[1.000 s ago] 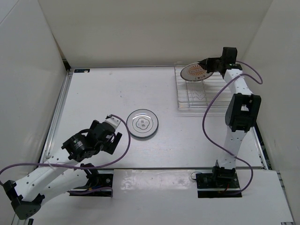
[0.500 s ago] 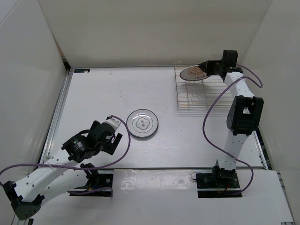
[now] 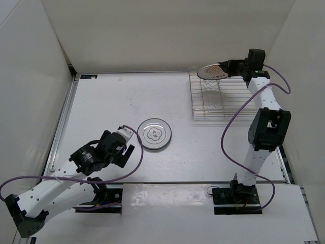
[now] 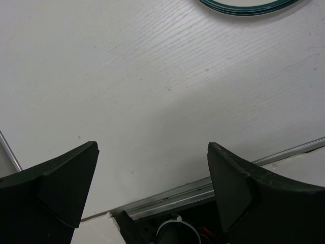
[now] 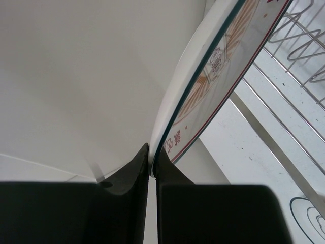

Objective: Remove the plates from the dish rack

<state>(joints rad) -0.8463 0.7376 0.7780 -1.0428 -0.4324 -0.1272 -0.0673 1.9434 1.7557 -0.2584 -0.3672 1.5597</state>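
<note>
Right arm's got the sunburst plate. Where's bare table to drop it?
Bare table between the flat plate and the dish rack, and the far-left stretch beyond that plate. Crowded: the left gripper sits close at the flat plate's near-left edge.

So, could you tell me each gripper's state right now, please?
Left gripper: open, empty.
Right gripper: shut on the orange plate.

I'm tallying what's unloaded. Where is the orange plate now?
Top view, far right: the orange plate is pinched at its rim by the right gripper, over the far edge of the rack.
</note>
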